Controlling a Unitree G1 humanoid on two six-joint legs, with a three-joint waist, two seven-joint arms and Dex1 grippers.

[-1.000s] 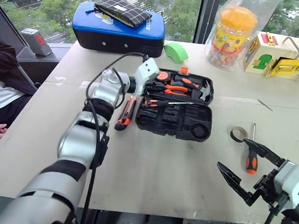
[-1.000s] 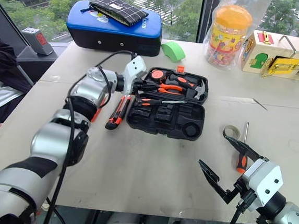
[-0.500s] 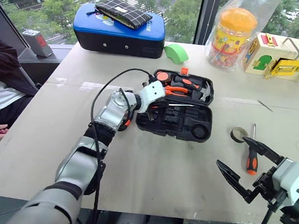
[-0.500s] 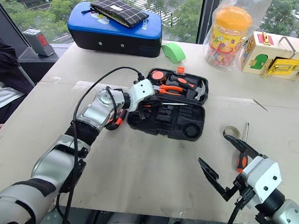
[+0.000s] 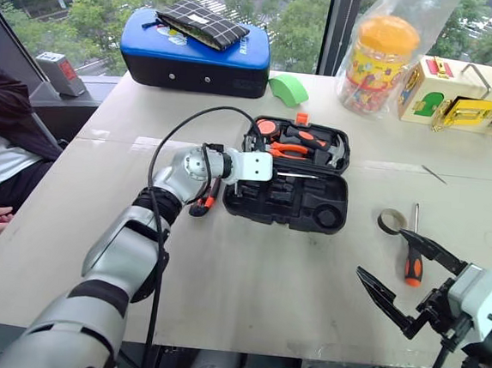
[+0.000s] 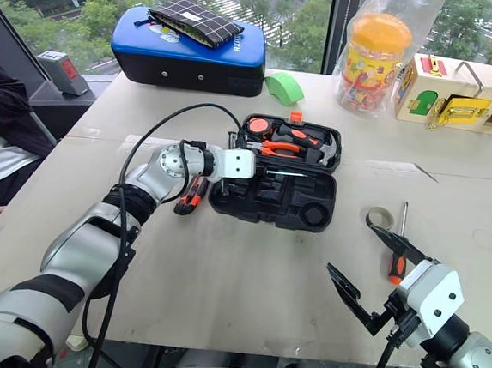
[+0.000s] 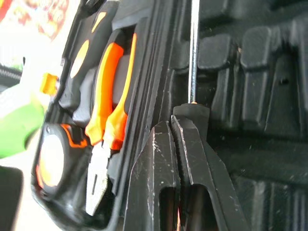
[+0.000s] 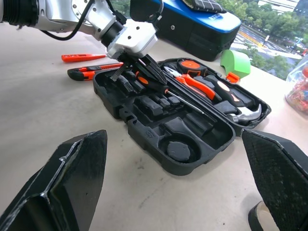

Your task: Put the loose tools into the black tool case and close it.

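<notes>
Tool case (image 5: 296, 201): matt black moulded plastic; screwdriver (image 8: 180, 100) shaft shiny bare metal; left gripper fingers (image 7: 154, 168) scuffed black plastic; table (image 5: 246, 279) matt, smooth, beige

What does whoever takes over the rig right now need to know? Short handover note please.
Left gripper: shut and empty, pressing on a screwdriver in the open black tool case.
Right gripper: open, empty, near the table's front edge.
Utility knife and slim tester screwdriver: on the table beside the case's left side.
Second screwdriver and tape roll: on the table right of the case.
Done: one of the loose tools released into the case.
Left: seat all five, close the case.
</notes>
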